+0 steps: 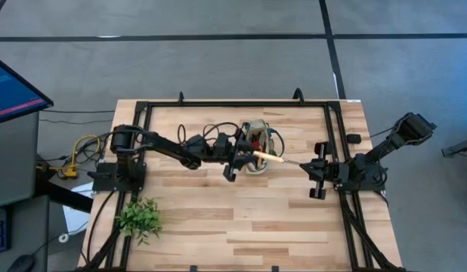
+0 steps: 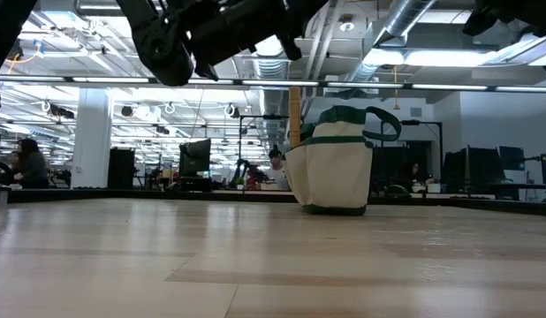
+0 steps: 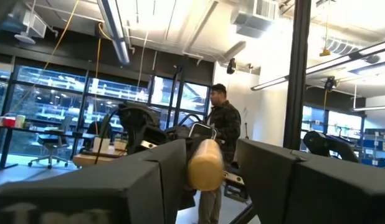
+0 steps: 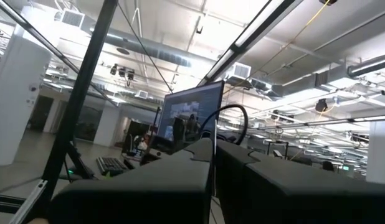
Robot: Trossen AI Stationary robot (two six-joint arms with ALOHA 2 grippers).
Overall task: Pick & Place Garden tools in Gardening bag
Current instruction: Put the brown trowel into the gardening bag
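Observation:
The beige gardening bag (image 1: 258,136) with green trim stands on its base at the table's middle (image 2: 330,163). At its left side a light wooden handle (image 2: 294,115) rises upright. Just on the bag's near side, a garden tool (image 1: 267,156) with a wooden handle and a thin silver end lies slantwise, off the table. My left gripper (image 1: 245,157) is partly shut, and that handle (image 3: 205,165) stands between its fingers. The tool's silver end (image 1: 292,161) points at my right gripper (image 1: 307,165), which is shut at the table's right (image 4: 212,168). My left gripper has the tool's wooden handle near its rounded free end (image 3: 204,182) between its two fingers, coming from the table's left and slanting upward. One finger (image 3: 174,174) lies close against it and a narrow gap shows at the other. I cannot tell whether it touches. My right gripper: the silver end reaches near its fingertips, but I cannot tell whether they touch it.
A leafy green plant (image 1: 140,217) sits at the table's near left corner. A black frame (image 1: 335,136) runs along the table's edges. A monitor (image 1: 10,91) stands off the table's left. Bare wood lies across the near half (image 2: 255,265).

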